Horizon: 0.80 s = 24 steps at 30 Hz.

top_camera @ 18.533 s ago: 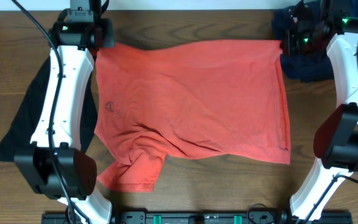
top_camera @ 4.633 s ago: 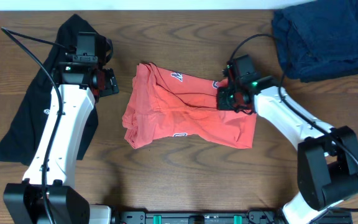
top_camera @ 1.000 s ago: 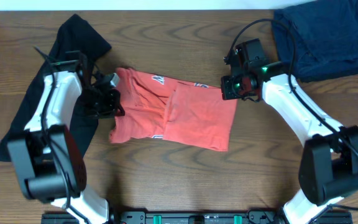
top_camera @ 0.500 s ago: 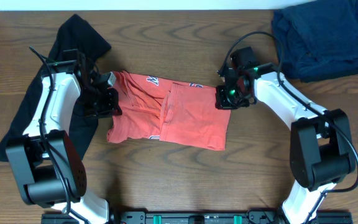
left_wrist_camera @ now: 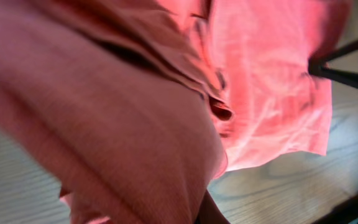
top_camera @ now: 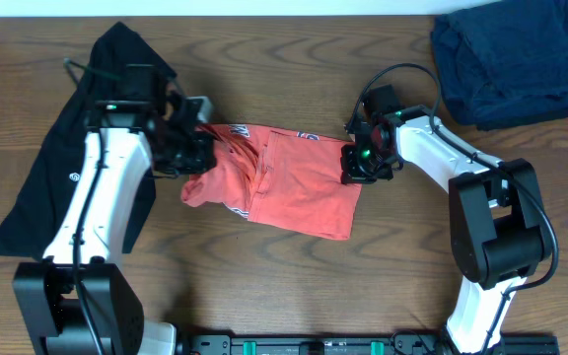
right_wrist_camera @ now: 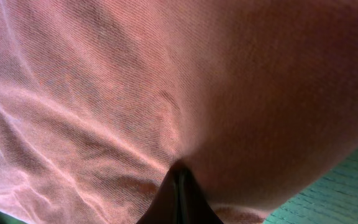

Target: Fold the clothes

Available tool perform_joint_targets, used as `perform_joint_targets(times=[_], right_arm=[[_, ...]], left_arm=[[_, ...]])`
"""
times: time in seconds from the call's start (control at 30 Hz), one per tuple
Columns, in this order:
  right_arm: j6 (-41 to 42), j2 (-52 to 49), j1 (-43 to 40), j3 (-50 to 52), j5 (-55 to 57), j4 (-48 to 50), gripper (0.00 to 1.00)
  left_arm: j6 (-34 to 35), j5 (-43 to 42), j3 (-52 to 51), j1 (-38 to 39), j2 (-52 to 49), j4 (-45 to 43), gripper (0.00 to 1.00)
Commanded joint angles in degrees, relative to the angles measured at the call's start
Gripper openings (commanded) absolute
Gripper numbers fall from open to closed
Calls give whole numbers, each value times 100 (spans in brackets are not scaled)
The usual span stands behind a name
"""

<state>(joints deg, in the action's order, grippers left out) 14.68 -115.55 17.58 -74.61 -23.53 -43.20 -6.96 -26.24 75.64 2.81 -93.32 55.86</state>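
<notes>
I've L tool raised & R tool down at the surface, both clamped on red tee, approx half-folded; black shirt untouched

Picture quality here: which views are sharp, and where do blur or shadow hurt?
Overhead: sharp, evenly lit; the black shirt is a near-featureless dark mass. Left wrist: the coral-red T-shirt hangs close to the lens, near fold blurred and shaded, far part brighter, sharper. Right wrist: cloth fills nearly the frame, weave in focus; table sliver at lower right blurred.

Wooden table; folded navy cloth at its far-right corner.
</notes>
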Motion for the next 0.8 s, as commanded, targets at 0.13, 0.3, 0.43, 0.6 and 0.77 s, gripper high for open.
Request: perform_joint_targets(times=[0.13, 0.3, 0.43, 0.6, 0.77], right_arm=[[70, -96, 44, 63, -28, 0, 1], [72, -96, 42, 63, -28, 13, 1], [72, -96, 44, 63, -31, 11, 1], [72, -96, 44, 63, -31, 13, 1], [72, -96, 42, 63, -28, 15, 1]], left_arm=[[195, 380, 87, 203, -22, -46, 6], [197, 378, 87, 205, -22, -70, 6], [225, 372, 87, 205, -22, -131, 6], [330, 9, 87, 293, -22, -354, 6], [507, -31, 87, 824, -59, -721, 6]])
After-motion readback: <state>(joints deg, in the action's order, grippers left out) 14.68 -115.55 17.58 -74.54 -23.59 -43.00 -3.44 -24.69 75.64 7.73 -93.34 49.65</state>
